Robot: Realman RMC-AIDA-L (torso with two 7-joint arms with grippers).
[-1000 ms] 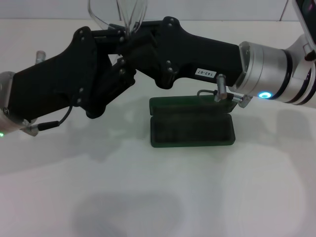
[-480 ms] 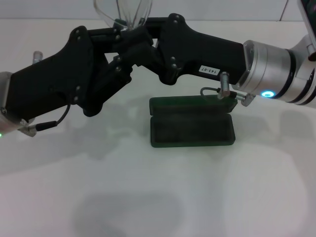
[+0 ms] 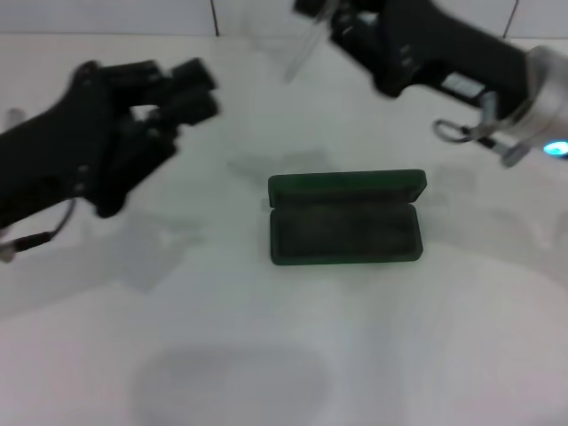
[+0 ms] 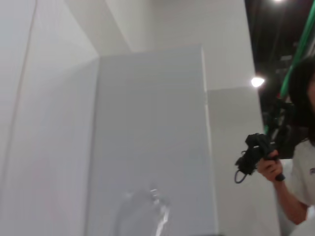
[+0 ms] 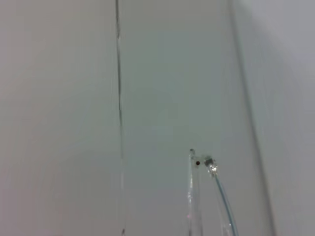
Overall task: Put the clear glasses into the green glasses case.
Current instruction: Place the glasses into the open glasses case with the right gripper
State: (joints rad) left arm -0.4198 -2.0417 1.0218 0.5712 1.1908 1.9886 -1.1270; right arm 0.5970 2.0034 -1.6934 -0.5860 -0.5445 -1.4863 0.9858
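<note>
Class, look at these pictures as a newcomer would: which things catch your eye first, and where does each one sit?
The green glasses case lies open in the middle of the white table, lid tipped back. Two black arms hang above it: the left tool at the left, and the right tool at the far right top, where a clear arm of the clear glasses hangs from it.

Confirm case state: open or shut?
Open. The case lies on the table with its lid tipped back and its dark lining exposed; nothing is inside.
</note>
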